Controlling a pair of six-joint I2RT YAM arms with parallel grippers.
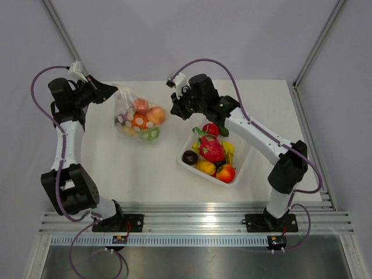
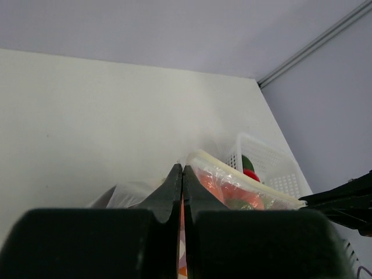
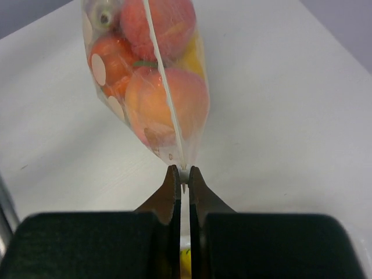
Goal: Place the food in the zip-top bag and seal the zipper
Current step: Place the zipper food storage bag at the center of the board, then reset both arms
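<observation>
The zip-top bag [image 1: 139,119] holds several orange, red and green toy fruits and hangs stretched between my two grippers. My left gripper [image 1: 114,92] is shut on the bag's left corner; in the left wrist view [image 2: 182,170] the jaws meet on the plastic. My right gripper [image 1: 174,111] is shut on the right end of the zipper [image 3: 164,87], its tips [image 3: 182,172] pinching the strip. The bag [image 3: 148,75] bulges beyond them. More food lies in the white tray [image 1: 187,142]: a pink dragon fruit [image 1: 211,149], a red piece [image 1: 210,128], a dark purple one [image 1: 190,157], and yellow and red ones.
The white tray sits at the right middle of the table, under my right arm; its perforated wall shows in the left wrist view [image 2: 273,171]. Grey walls and metal frame posts [image 1: 317,43] bound the table's back and sides.
</observation>
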